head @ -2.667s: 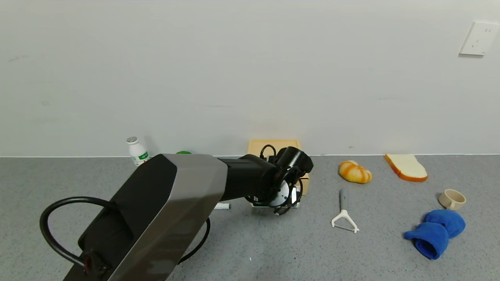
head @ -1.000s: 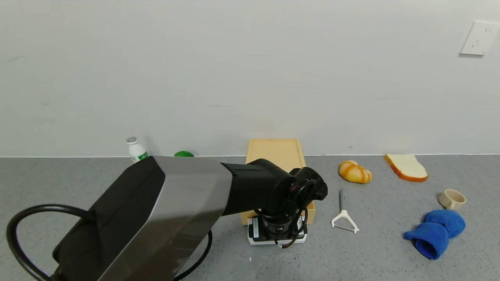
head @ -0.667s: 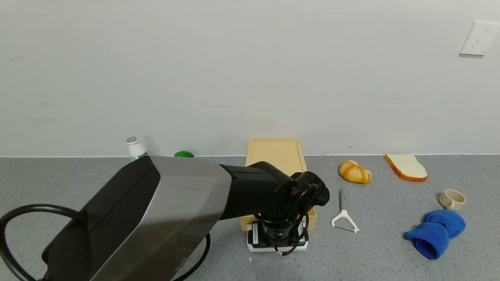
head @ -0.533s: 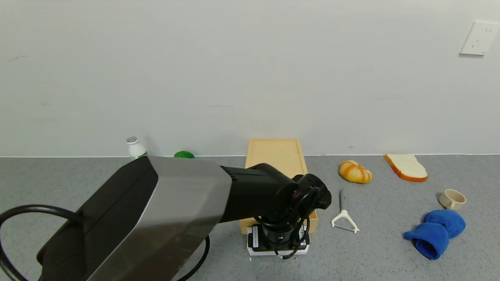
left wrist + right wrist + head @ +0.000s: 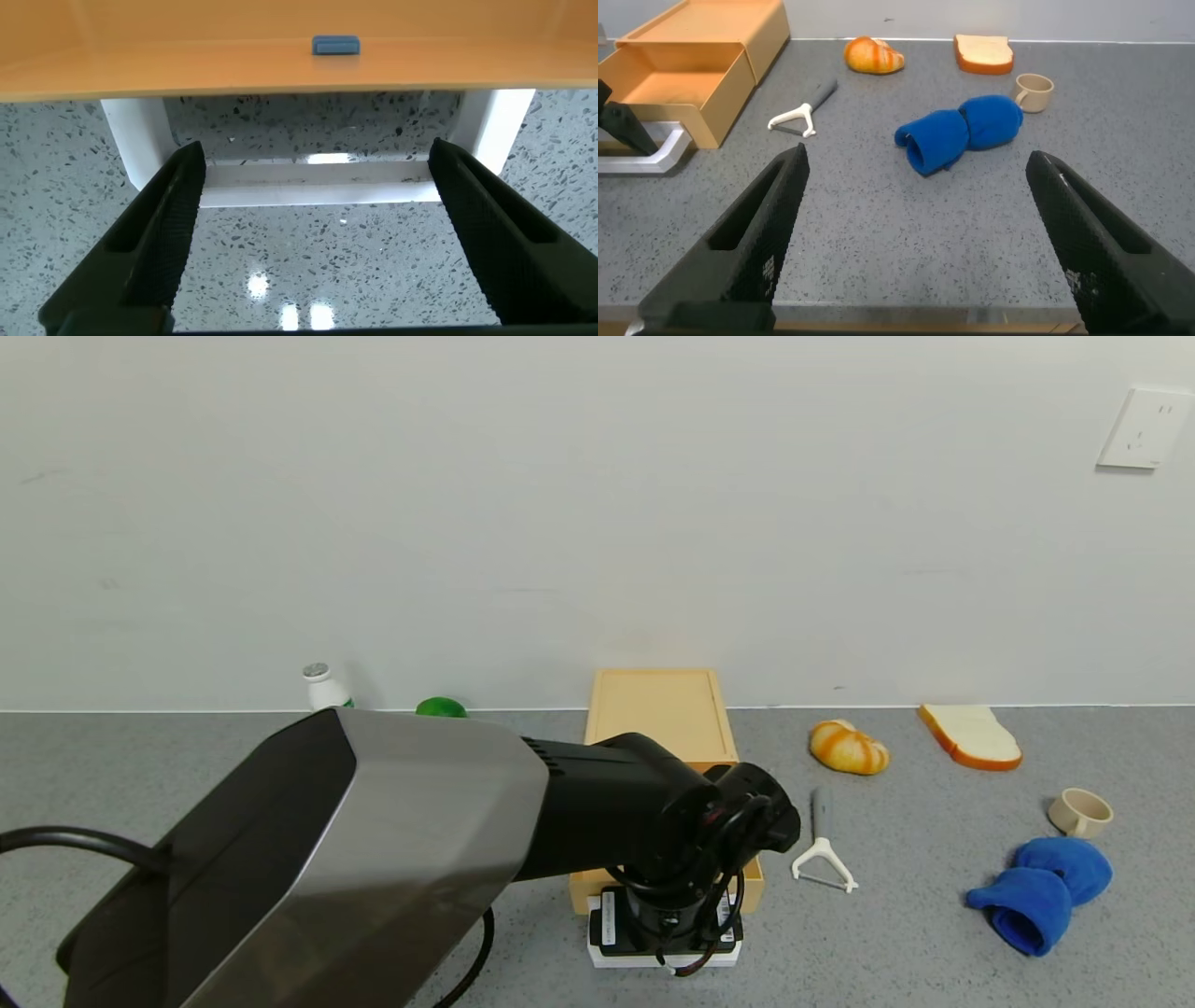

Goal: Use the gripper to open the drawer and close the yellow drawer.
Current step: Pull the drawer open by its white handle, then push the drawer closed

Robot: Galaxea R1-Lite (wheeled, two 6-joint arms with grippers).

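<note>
The yellow drawer [image 5: 751,885] stands pulled well out of its low tan case [image 5: 658,709], toward the table's front; its tray [image 5: 677,89] is empty. My left gripper [image 5: 318,154] is open, low over the table at the drawer's white loop handle [image 5: 318,187]. Its two black fingers [image 5: 177,196] sit at the two ends of the handle's crossbar, just in front of the drawer's face [image 5: 187,65]. In the head view the left wrist covers the handle's middle [image 5: 665,959]. My right gripper [image 5: 917,166] is open, holds nothing, and hangs over the table's front edge.
Right of the drawer lie a white peeler [image 5: 822,859], a bread roll [image 5: 848,748], a toast slice [image 5: 971,735], a beige cup [image 5: 1081,812] and a blue cloth [image 5: 1041,887]. A small white bottle [image 5: 322,688] and a green object [image 5: 441,707] stand by the wall.
The left gripper has drawn back toward the table's front with the handle, and the drawer has slid steadily farther out of its case.
</note>
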